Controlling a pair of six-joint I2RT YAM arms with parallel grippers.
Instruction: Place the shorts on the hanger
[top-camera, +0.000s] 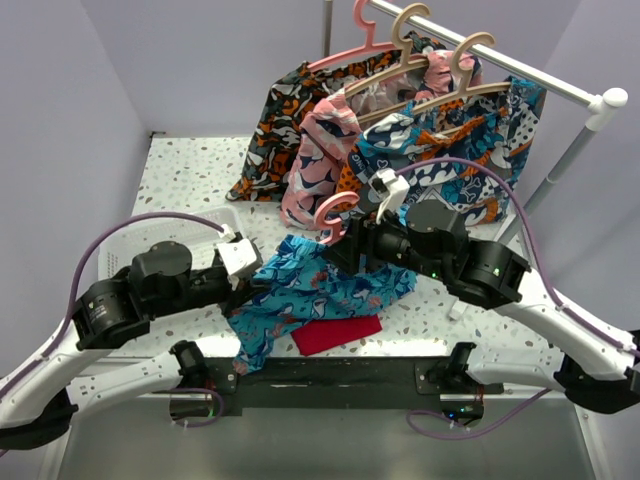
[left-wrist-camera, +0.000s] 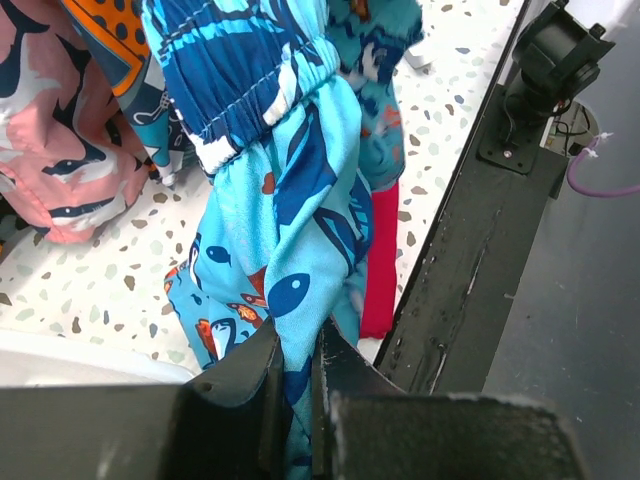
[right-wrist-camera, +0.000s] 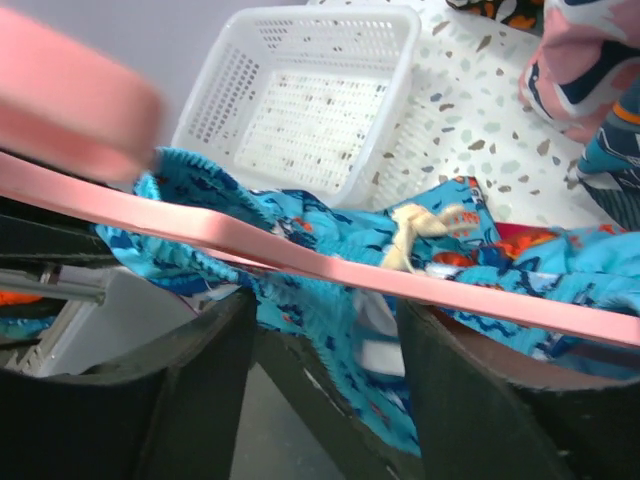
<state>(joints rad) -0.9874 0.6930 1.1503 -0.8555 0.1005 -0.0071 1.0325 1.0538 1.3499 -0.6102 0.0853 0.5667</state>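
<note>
left gripper (left-wrist-camera: 297, 372) clamped on shorts (top-camera: 320, 285), held up above table (top-camera: 190, 170) | right gripper (right-wrist-camera: 325, 340) jaws apart, hanger (right-wrist-camera: 400, 278) laid across them | risk: hanger could be dropped if nudged, not really gripped tbh

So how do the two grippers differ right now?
The left gripper is shut, pinching the shorts; the right gripper stands open. The left holds fabric only, while the right has the pink hanger running across its spread fingers, with the shorts beneath. Both are at the shorts.
</note>
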